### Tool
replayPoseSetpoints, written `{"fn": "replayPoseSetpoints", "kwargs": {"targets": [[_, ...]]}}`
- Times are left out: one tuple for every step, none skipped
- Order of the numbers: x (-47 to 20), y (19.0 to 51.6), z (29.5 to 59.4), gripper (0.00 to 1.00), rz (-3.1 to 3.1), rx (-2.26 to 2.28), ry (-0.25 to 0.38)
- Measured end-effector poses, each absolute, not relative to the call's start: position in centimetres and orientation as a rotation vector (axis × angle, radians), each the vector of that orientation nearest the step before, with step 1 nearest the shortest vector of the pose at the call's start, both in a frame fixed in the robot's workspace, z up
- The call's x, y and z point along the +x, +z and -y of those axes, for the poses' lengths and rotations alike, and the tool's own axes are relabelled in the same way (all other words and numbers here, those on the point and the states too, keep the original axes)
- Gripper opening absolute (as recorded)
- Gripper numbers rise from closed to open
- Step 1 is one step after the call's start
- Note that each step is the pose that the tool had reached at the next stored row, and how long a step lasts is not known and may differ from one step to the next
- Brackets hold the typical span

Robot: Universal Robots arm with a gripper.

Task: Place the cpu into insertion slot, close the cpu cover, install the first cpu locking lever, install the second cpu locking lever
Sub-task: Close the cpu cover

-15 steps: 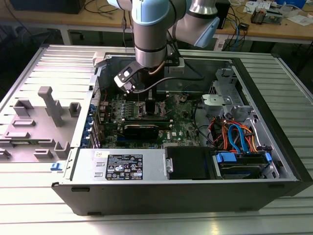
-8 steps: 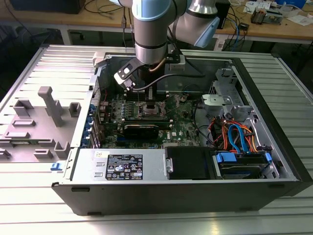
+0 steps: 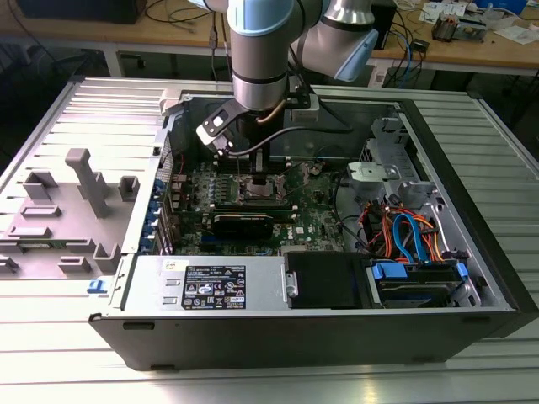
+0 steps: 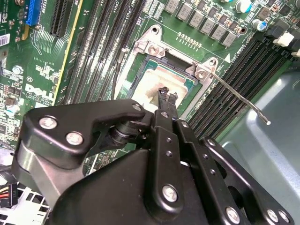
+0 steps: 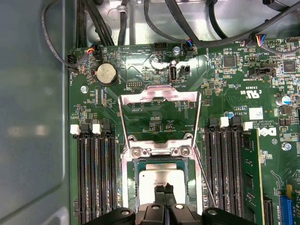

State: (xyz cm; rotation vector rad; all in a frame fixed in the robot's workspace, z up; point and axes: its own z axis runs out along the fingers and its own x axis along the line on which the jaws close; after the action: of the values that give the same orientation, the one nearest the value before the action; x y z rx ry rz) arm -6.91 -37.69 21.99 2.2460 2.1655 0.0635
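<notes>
Here, tool (image 5: 164,188) tips together, just over cpu (image 5: 151,178) in insertion slot (image 5: 127,187), cpu cover (image 5: 159,95) open

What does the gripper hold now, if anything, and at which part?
Nothing, as far as shows: the gripper has its fingers shut together over the top of the cpu, which lies in the insertion slot.

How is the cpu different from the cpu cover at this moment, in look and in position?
The cpu is a solid, dull grey plate; the cpu cover is a shiny frame with green board showing through. The cpu lies in the socket; the cpu cover is swung open beyond it. The gripper is near the cpu, apart from the cpu cover. Both are square and metallic.
</notes>
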Motion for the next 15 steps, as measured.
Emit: {"fn": "replayPoseSetpoints", "kwargs": {"targets": [[-6.91, 21.99, 37.69, 0.11, -2.166, 2.246, 0.064], [-6.91, 21.99, 37.69, 0.11, -2.166, 2.246, 0.064], [-6.91, 21.99, 37.69, 0.11, -2.166, 2.246, 0.064], [-6.91, 21.99, 37.69, 0.11, -2.166, 2.246, 0.064], [-6.91, 21.99, 37.69, 0.11, -2.166, 2.246, 0.064], [-6.9, 21.99, 37.69, 0.11, -2.166, 2.246, 0.064], [-6.91, 21.99, 37.69, 0.11, -2.166, 2.246, 0.064], [-6.91, 21.99, 37.69, 0.11, -2.166, 2.246, 0.064], [-6.91, 21.99, 37.7, 0.11, -2.166, 2.246, 0.063], [-6.9, 21.99, 37.7, 0.11, -2.165, 2.245, 0.062], [-6.9, 22.0, 37.7, 0.11, -2.165, 2.245, 0.061], [-6.9, 22.01, 37.7, 0.11, -2.164, 2.244, 0.06], [-6.9, 22.14, 37.69, 0.11, -2.164, 2.244, 0.06], [-6.9, 22.19, 37.69, 0.11, -2.164, 2.244, 0.06], [-6.9, 22.2, 37.69, 0.11, -2.164, 2.244, 0.06]]}}
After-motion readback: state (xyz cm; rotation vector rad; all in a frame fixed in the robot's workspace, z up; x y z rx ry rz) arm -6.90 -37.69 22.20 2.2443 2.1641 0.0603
